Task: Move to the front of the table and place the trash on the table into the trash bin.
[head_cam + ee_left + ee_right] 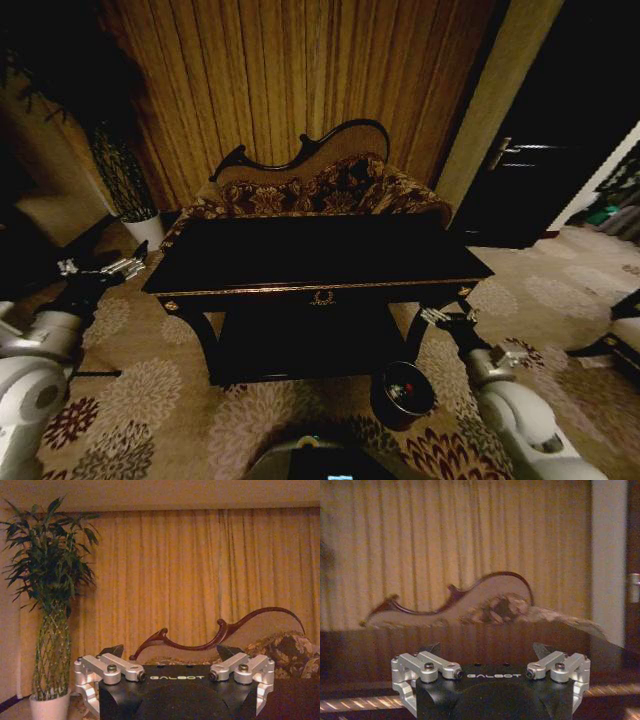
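Note:
The black glossy table [300, 262] with gold trim stands straight ahead, in front of the floral sofa. Its top reads as a dark sheen, and the trash is out of view. The round dark trash bin [402, 392] sits on the carpet by the table's front right leg; a small reddish glint shows inside it, and I cannot tell what it is. My left gripper [100, 268] [170, 652] hangs open off the table's left end, well above the height of the top. My right gripper [448, 318] [487, 650] is open near the table's front right corner, just above the height of the top.
A carved-back floral sofa [320, 190] stands behind the table against the curtains. At the back left a tall plant rises from a white pot [145, 228] [49, 707]. A dark door [540, 150] is at the right. Patterned carpet lies open on both sides.

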Controlling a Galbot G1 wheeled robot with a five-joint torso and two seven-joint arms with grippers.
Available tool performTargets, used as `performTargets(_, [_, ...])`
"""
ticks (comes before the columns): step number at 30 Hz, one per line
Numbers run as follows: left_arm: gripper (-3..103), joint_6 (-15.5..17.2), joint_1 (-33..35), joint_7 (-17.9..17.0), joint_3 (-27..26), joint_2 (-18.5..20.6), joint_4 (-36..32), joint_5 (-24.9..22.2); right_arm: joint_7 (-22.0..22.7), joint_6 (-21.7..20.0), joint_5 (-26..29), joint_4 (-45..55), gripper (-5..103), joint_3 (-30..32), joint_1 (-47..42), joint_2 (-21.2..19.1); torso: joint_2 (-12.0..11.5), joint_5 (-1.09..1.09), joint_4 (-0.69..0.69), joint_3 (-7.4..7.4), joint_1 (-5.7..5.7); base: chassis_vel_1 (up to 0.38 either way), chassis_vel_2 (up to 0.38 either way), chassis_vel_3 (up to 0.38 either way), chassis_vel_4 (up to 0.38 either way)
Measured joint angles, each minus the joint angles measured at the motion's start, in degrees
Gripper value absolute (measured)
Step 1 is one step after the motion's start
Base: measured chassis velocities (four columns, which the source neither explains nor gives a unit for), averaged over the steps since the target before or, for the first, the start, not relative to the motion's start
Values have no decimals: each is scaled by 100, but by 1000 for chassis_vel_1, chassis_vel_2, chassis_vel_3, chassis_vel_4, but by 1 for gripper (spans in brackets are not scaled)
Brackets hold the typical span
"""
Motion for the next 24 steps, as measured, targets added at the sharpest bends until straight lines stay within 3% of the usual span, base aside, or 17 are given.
performTargets(4, [100,126,19,-58,7,-150,-83,98,151,-302,326,630,100,-29,70,-163,0,0,-1,0,0,0,0,0,0])
performTargets(13, [100,186,70,-52,183,-672,-240,486,188,-430,380,1014,100,-95,41,-231,0,0,-1,0,0,0,0,0,0])
performTargets(24, [100,404,80,-173,449,-772,-556,687,183,-433,233,911,100,-137,56,-234,0,0,-2,0,0,0,0,0,0])
